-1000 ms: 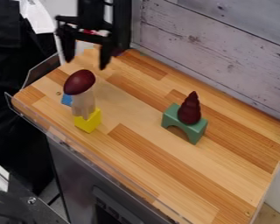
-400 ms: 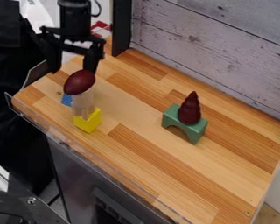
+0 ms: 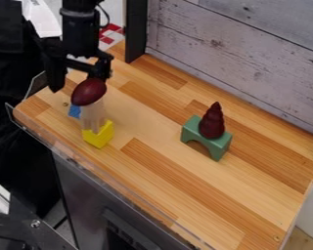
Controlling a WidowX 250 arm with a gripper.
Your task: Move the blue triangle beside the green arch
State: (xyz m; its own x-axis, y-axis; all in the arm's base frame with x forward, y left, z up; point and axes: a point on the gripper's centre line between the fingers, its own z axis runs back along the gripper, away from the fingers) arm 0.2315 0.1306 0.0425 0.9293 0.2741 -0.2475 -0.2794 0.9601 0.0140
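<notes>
Gripper (image 3: 80, 84) lower, farther left; spread wide, empty. Blue triangle (image 3: 74, 112) at left of tabletop (image 3: 159, 122), partly hidden behind pale column (image 3: 92, 116). Best: descend steeply beyond column, sparing dark red egg (image 3: 89, 92), then close.

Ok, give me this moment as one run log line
tool: open, beyond maroon egg shape | blue triangle: partly hidden behind pale block | green arch: maroon cone on top | move: not yet done

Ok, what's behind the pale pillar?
Part of a blue block shows past the left edge of the pillar; the rest is covered, so its full shape can't be told.
</notes>
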